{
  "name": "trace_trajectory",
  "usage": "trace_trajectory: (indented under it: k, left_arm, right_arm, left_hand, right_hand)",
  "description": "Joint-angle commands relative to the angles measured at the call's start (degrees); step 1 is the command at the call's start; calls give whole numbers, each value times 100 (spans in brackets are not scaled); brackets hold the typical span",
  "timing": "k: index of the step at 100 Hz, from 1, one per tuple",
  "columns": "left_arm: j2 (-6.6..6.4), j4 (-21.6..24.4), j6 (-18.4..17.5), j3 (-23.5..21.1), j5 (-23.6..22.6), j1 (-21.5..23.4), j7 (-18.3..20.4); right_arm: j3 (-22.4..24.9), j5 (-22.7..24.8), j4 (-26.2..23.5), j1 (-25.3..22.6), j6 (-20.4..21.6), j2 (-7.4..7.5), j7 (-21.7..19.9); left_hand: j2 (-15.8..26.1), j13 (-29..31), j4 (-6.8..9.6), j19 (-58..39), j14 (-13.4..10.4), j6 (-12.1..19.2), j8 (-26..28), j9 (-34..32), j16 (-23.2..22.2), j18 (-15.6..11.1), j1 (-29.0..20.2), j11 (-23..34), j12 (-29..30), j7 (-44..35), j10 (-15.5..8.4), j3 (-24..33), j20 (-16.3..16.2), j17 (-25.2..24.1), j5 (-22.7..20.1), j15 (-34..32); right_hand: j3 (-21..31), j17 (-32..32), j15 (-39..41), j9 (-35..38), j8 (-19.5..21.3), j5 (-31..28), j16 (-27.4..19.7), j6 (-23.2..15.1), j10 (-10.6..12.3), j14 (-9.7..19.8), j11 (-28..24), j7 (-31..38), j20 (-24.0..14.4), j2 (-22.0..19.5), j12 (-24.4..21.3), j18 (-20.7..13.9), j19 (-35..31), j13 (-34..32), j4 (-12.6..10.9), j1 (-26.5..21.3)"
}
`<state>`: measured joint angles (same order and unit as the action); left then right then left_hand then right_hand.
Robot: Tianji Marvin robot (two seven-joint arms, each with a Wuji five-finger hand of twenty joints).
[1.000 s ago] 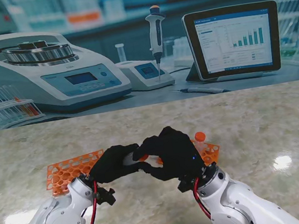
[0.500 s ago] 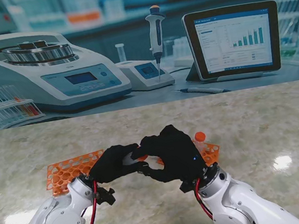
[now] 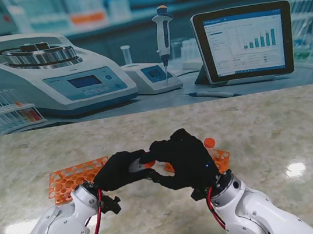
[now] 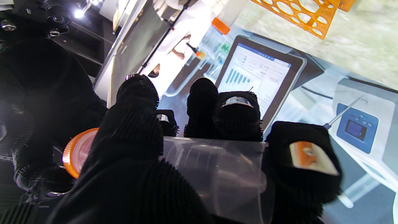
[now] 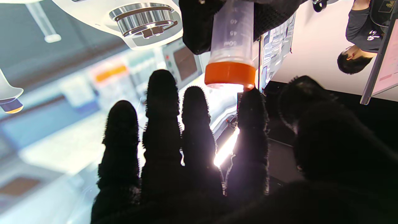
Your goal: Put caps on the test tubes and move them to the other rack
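Holding tube [image 4: 214, 174] sideways in left hand [image 3: 117, 170] above worktop [image 3: 264, 130], orange cap [image 5: 230, 74] on its end. Right hand [image 3: 183, 160] fingers spread, just touching cap, gripping nothing. Best to close on cap squarely, twist gently. Right rack [image 3: 221, 157] holds one capped tube; left rack [image 3: 71, 179] looks empty

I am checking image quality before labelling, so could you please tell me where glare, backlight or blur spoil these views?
Stand view: two lamp glares on the table; hands sharp. Right wrist view: strong backlight turns the right hand into a silhouette; backdrop blurred; test tube and orange cap clear. Left wrist view: left hand dark, near tube slightly soft.
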<state>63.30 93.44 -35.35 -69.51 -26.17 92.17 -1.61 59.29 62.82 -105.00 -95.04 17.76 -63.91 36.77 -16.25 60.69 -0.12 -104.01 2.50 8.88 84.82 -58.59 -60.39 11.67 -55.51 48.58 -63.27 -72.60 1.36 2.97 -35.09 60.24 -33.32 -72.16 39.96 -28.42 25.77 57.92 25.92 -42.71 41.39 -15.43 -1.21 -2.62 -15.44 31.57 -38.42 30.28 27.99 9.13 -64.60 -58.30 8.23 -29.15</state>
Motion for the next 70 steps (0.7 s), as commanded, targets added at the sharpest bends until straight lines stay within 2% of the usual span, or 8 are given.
trace_trajectory:
  k: [1,31,39,48,70]
  left_arm:
    - [1,25,7,11,15,4,29]
    - [1,24,4,16,12,-1,28]
    - [0,25,6,17,16,-1,34]
    - [-2,28,4,18,16,1,38]
    - [-5,29,-6,23,11,-1,47]
  right_arm:
    - [8,24,-69,-53,-24,4,15]
    - [117,97,-172,-134,-18,19,44]
    - [159,128,-210,-159,-27,26,41]
    - [217,148,-262,-190,-35,34,-3]
    - [333,172,-349,-213,-22,56,-205]
  left_hand:
    - [362,146,-51,-987,-240,208,387,41,-28,-840,-234,25,39,-351,-212,-6,-119,199,5,-89]
    - [365,145,-50,-970,-239,207,387,42,-28,-824,-237,23,37,-351,-212,-6,-117,197,3,-86]
    - [366,145,-50,-968,-239,210,387,41,-28,-823,-237,25,36,-350,-218,-6,-118,197,7,-86]
    - [368,143,-50,-962,-237,208,386,38,-28,-818,-236,24,36,-350,-213,-6,-116,196,5,-83]
    - [368,144,-51,-960,-235,203,386,41,-27,-815,-233,23,36,-349,-218,-10,-118,197,8,-80]
  right_hand:
    - [-88,134,-125,-223,51,172,-11,-111,160,-38,108,-61,-99,-131,-79,183,56,114,-104,110]
    - [-102,133,-112,-238,41,194,-14,-57,150,-32,111,-83,-119,-162,-84,181,58,111,-135,99]
    - [-75,134,-125,-250,37,197,-22,112,153,-17,116,-142,-122,-214,-88,181,59,123,-197,137]
    - [-13,151,-149,-275,101,167,-41,341,166,-1,125,-324,-125,-253,-95,184,75,141,-382,211]
    - [-11,227,-214,-350,191,206,-74,544,161,17,154,-484,-118,-188,-107,201,128,215,-403,262]
